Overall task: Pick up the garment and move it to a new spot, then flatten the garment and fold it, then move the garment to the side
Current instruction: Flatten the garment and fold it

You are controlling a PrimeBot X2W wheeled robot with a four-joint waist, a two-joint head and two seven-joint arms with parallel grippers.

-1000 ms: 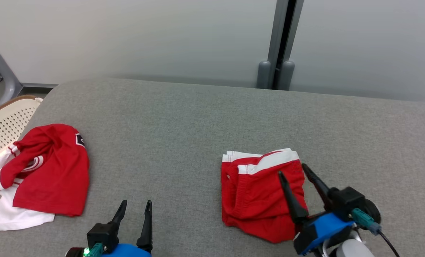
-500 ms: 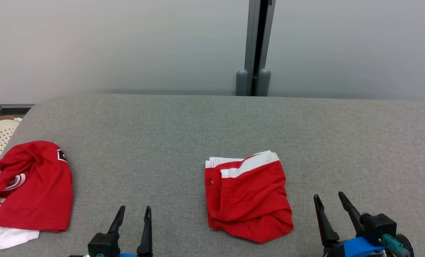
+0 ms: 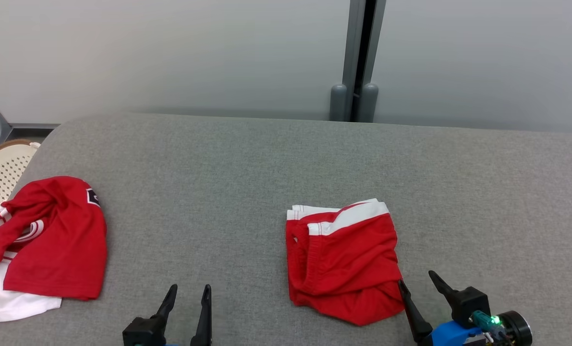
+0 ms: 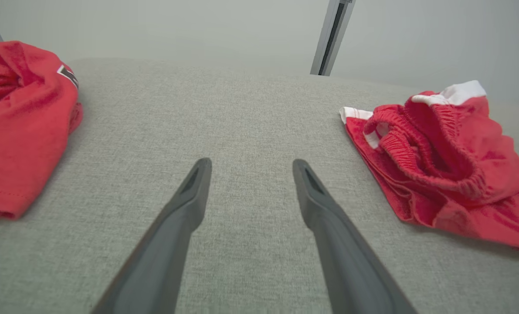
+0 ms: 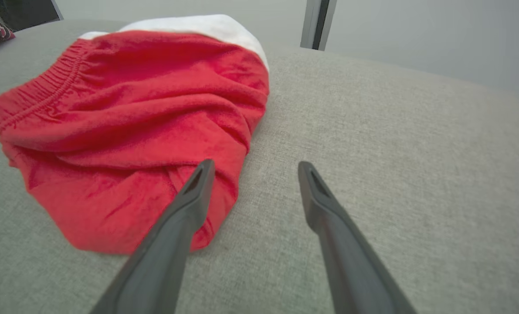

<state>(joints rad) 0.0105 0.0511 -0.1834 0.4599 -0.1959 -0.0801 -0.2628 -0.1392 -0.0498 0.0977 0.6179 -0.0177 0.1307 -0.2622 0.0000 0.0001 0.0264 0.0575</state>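
1. Nearest, at the bottom left of the head view, the left pincer (image 3: pixel 189 288) stands with its fingers apart and holds nothing. Only bare grey surface (image 3: pixel 247 163) lies between and ahead of them.
2. At the bottom right, the right pincer (image 3: pixel 415 278) is spread wide and empty too. Its inner finger ends at the lower right corner of the red shorts (image 3: pixel 343 259). In the right wrist view that finger crosses the near hem, but whether it touches the cloth I cannot tell.
3. Just beyond, right of centre, the shorts lie folded into a compact pad. The white-banded edge is toward the top of the frame and the gathered elastic waistband runs down the left side.
4. The shorts look light, soft and limp, so the stacked layers would probably slide apart if only the top one were pinched. A better hold is likely through the whole thickness at the bunched near hem, or at both side edges with one pincer each. The fold looks ready for the move aside.
5. Farther left, a crumpled red-and-white shirt (image 3: pixel 50 240) lies at the surface's edge, well apart from the shorts, with a pale perforated basket (image 3: pixel 2 168) behind it.
6. Farthest, a grey post (image 3: pixel 358 57) rises against the wall at the upper middle.
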